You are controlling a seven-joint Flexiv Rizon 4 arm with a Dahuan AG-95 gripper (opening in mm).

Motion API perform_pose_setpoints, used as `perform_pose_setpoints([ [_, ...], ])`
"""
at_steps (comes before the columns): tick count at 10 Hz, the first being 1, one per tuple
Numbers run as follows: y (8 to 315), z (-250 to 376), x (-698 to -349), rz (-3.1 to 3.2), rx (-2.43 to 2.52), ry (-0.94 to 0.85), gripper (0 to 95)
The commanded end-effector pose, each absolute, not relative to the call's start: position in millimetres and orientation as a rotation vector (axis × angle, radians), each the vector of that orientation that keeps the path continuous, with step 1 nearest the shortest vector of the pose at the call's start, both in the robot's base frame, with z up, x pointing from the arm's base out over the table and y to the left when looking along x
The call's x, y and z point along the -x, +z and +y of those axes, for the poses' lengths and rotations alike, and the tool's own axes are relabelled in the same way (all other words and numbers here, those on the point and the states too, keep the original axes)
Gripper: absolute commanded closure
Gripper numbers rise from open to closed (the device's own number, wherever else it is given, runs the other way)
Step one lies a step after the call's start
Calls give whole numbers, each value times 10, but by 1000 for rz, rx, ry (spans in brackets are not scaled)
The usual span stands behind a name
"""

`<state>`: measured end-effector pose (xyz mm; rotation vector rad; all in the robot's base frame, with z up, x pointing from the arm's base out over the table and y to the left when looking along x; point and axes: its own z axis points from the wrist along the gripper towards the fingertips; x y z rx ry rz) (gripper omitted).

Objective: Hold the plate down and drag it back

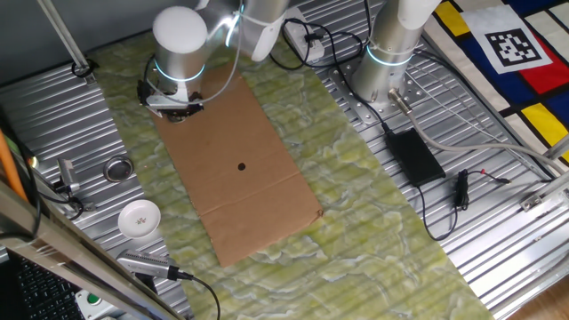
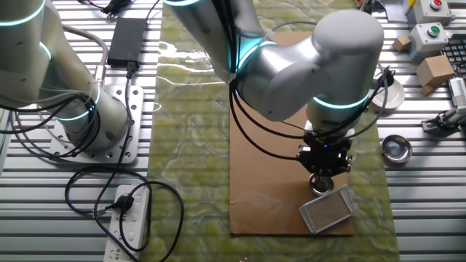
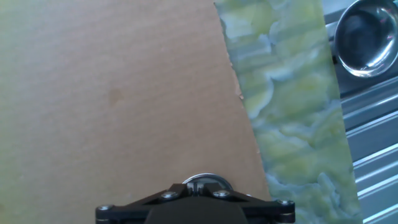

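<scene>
Pressing appears to be the step in hand: in the hand view a thin arc of the small shiny grey metal plate (image 3: 202,180) is seen just past the black body of the gripper (image 3: 198,208), low on the flat brown cardboard sheet (image 3: 112,93). Only that bright rim is shown; the rest of the disc is hidden beneath the hand. The jaws are closed.

In the other fixed view the gripper (image 2: 324,175) is held upright over the plate (image 2: 321,182), near the sheet's end, just beside a rectangular grey mesh pad (image 2: 328,209). Contact is judged likely but cannot be confirmed.

The next move is judged to call for steady downward load while the disc is slid along the cardboard; slipping from under the tool is the risk on so smooth a surface.

Farther off, a metal bowl lies on the ribbed table (image 2: 422,211), beyond the green marbled mat (image 3: 286,106).
</scene>
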<state>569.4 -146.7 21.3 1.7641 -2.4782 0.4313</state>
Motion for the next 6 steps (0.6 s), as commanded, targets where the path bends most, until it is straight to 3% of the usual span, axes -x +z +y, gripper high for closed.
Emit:
perform_pose_setpoints([
  [1,207,-1470,-5674,-2505,-1753,417,950],
  [6,190,-1452,-5639,-2573,-1709,373,950],
])
